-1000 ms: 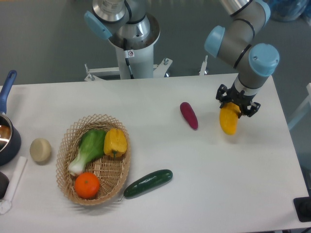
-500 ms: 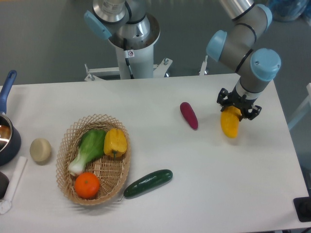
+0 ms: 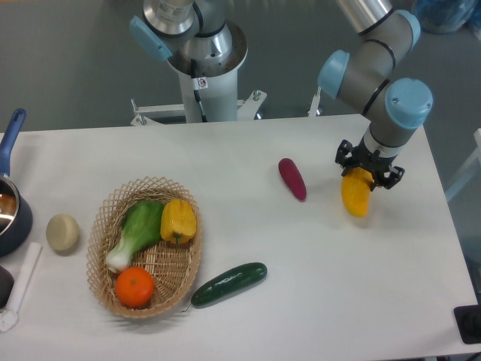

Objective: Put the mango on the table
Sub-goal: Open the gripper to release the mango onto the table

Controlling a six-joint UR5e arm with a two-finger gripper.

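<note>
The mango [image 3: 356,195] is a smooth yellow-orange fruit at the right side of the white table [image 3: 316,301]. Its lower end is at or just above the tabletop; I cannot tell if it touches. My gripper [image 3: 367,170] points down from above and is shut on the mango's upper end. The black fingers [image 3: 343,156] flank the fruit's top. The gripper's inner faces are hidden by the fingers and the mango.
A purple vegetable [image 3: 292,179] lies left of the mango. A wicker basket [image 3: 109,218] at the left holds a yellow bell pepper [image 3: 178,220], a green leafy vegetable [image 3: 137,232] and an orange [image 3: 134,287]. A cucumber [image 3: 228,283], a beige round item [image 3: 62,232] and a pot [image 3: 10,210] are there too.
The gripper and the mango have shifted very slightly down over the last second. Nothing else has moved.
</note>
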